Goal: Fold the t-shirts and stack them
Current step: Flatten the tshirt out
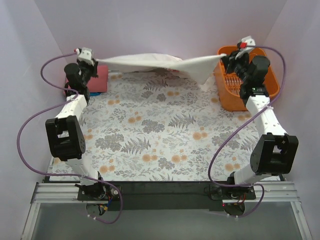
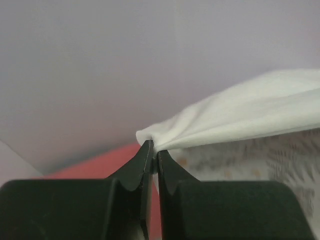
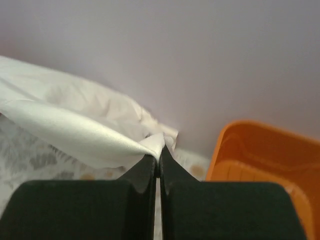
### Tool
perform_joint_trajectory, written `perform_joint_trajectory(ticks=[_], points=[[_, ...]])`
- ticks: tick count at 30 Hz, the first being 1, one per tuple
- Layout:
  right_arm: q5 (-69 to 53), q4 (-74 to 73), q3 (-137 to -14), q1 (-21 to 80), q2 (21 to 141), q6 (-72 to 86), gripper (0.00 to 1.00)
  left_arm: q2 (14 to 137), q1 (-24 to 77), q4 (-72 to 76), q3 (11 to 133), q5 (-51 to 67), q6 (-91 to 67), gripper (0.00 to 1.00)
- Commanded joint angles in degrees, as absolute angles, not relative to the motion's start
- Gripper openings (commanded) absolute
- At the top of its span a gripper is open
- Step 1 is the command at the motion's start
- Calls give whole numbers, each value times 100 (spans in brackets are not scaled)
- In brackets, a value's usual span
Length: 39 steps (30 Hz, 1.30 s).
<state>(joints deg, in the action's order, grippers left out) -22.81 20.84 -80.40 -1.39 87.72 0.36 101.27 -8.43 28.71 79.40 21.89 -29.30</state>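
A lab test cell is indicated: a floral-covered table [image 1: 160, 125] is boxed in by plain pale walls [image 1: 160, 25], and a left arm [image 1: 65, 137] and a right arm [image 1: 272, 152], trailed by purple cables [image 1: 42, 72], are bolted to an aluminium rail [image 1: 55, 192].

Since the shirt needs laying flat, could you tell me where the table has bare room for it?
The floral cover is bare from the stretched white shirt to the near edge. Crowded: far-left corner, salmon-red shirt; far-right, orange basket. Left gripper and right gripper pinch the shirt's ends.
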Motion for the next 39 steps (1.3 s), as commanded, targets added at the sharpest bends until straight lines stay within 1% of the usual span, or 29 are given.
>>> perform_joint_trajectory(ticks=[1,3,5,7,11,13,17,20,22,26,32,35,39], points=[[-2241,2295,-7227,-79,7982,-641,1,9607,-870,2672,7226,2224,-2452,0],[-2215,2198,-6707,-35,7736,-755,1,9580,-870,2269,6979,2320,-2338,0],[-2162,2101,-6522,-9,7682,-905,1,9641,-870,1814,6943,2425,-2286,0],[-2110,2039,-6548,-9,7725,-940,1,9720,-870,1706,6969,2347,-2320,0],[-2074,1837,-7118,-9,8059,-923,1,9905,-870,1249,7364,2303,-2338,0],[-1978,1819,-7627,-9,8261,-879,1,9923,-879,1230,7742,2250,-2521,0],[-1680,1811,-8576,-9,8271,-748,1,9485,-1028,2124,8313,2040,-3294,0],[-1460,1845,-9280,-9,8078,-537,1,9019,-1177,2503,8823,1794,-3778,0],[-1249,1889,-9631,-9,7911,-396,1,8606,-1186,2697,8912,1574,-3876,0],[-704,2100,-10360,-9,7586,-500,1,7833,-1204,3207,8711,1503,-3789,0],[-352,2311,-10906,-9,7269,-1028,1,7006,-1195,3533,8420,1310,-3244,0],[-351,2329,-10969,-9,7233,-1125,1,6926,-1195,3472,8446,1213,-3120,0],[-474,2338,-10942,-9,7391,-1195,1,7145,-1195,3463,8560,1300,-3059,0]])
